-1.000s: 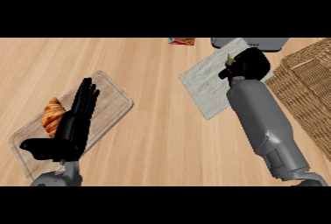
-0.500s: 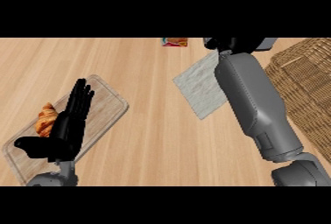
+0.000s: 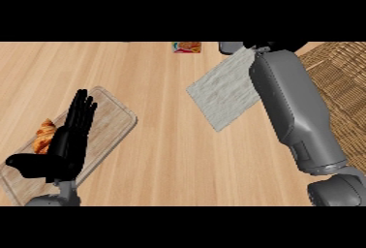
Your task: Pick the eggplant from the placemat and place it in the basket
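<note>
The eggplant cannot be seen in the head view; whether it lies under the right forearm (image 3: 297,111) or sits in the hand is impossible to tell. The right hand (image 3: 247,47) shows only as a dark sliver at the top edge beyond the grey placemat (image 3: 225,94), so I cannot tell how its fingers stand. The wicker basket (image 3: 343,77) lies just right of that arm. The left hand (image 3: 68,138) rests over a wooden tray (image 3: 114,121), fingers straight, holding nothing, a croissant (image 3: 45,135) beside it. If the eggplant is held, the carry should probably clear the basket's rim before lowering, releasing only once it is inside.
</note>
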`<state>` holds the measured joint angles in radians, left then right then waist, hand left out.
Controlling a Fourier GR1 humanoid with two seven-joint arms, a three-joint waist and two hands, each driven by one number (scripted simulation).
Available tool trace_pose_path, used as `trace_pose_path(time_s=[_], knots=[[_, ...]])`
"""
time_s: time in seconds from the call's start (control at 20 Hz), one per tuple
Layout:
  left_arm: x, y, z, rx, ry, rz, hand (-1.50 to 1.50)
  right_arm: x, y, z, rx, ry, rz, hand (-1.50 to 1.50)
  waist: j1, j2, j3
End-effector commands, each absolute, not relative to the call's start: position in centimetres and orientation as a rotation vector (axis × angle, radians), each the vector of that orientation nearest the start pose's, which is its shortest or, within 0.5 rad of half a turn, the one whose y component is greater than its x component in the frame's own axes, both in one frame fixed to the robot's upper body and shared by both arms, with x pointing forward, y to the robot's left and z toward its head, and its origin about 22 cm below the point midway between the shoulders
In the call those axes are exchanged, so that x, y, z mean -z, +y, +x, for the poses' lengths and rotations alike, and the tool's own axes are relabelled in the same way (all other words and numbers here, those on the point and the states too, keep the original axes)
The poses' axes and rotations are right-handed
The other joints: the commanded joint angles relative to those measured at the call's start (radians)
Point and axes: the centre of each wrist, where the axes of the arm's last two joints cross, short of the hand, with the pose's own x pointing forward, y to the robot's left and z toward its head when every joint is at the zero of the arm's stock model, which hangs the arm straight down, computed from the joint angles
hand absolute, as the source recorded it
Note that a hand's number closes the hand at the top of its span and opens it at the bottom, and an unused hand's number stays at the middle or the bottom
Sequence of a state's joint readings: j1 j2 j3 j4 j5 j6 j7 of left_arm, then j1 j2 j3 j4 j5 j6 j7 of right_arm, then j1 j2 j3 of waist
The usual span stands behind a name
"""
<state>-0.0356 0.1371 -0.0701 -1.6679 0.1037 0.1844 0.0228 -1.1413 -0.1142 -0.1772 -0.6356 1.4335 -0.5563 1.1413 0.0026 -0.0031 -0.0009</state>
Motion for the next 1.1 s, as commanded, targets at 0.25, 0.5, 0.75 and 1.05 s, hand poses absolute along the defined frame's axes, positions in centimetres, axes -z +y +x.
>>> trace_pose_path(time_s=[0.25, 0.5, 0.75, 1.05], knots=[[-4.6, 23.2, 24.4, -0.051, -1.672, 0.085, 0.00, -14.5, -19.8, 44.9, 0.154, -0.811, -1.586, 1.50, -0.010, -0.002, 0.001], [-2.8, 23.5, 25.1, -0.063, -1.665, 0.110, 0.00, -14.7, -21.9, 42.6, 0.172, -0.826, -1.598, 1.50, -0.025, -0.004, 0.000], [-2.0, 24.3, 23.0, -0.062, -1.647, 0.098, 0.00, -14.3, -27.4, 40.5, 0.164, -0.792, -1.602, 1.50, -0.013, -0.002, 0.001], [-1.9, 24.1, 23.3, -0.071, -1.658, 0.091, 0.00, -13.4, -27.4, 38.5, 0.131, -0.731, -1.596, 1.50, -0.007, 0.000, 0.000]])
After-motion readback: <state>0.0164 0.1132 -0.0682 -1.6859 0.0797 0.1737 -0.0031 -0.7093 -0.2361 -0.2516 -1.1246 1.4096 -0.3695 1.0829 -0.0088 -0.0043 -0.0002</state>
